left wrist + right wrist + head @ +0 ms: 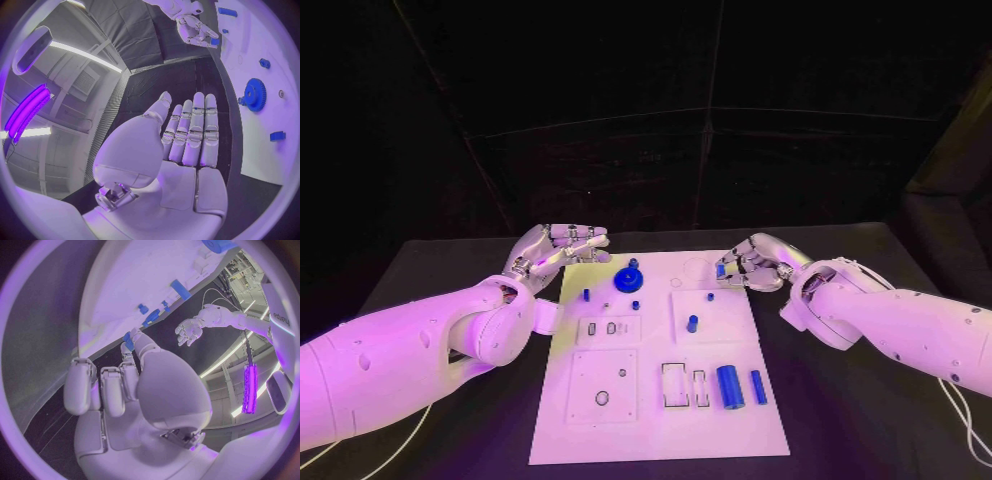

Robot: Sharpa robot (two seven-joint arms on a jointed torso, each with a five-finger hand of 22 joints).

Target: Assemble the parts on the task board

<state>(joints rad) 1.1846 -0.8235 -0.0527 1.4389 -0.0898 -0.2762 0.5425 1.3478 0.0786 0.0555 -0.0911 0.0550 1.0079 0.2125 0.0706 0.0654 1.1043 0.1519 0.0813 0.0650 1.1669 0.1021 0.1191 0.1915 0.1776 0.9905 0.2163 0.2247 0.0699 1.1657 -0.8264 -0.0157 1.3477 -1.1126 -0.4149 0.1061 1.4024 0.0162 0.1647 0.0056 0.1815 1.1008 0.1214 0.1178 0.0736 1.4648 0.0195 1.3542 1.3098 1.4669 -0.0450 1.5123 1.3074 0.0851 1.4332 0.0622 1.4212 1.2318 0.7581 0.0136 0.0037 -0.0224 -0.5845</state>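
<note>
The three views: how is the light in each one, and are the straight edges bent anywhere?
Head view: purple light over the task board, background black, board edges straight. Left wrist view: board edge curves; bright ceiling strips glare. Right wrist view: board bends into an arc.

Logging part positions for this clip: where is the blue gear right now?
In the head view the blue gear stands on the task board near its far edge, left of centre, just to the right of the left robot hand.
</note>
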